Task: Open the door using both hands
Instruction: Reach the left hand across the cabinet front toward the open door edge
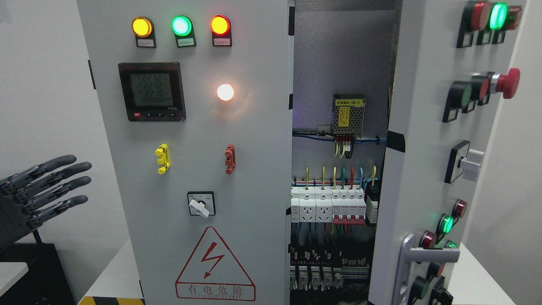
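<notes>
A grey electrical cabinet fills the head view. Its left door (254, 169) is closed and carries three indicator lamps, a digital meter (151, 91), a rotary switch (200, 204) and a red warning triangle (215, 267). The right door (417, 161) is swung open towards me, seen nearly edge-on, with a silver handle (407, 262) low down and coloured buttons on its face. Between the doors the wiring and breakers (334, 203) show. My left hand (46, 186) hovers at the far left, fingers spread, apart from the cabinet and holding nothing. No right hand shows.
The cabinet stands on a white table (114, 271) with a yellow-black hazard strip (110, 300) at its front edge. A dark block (34, 271) sits at the lower left below my hand. A red mushroom stop button (506, 82) juts out from the open door.
</notes>
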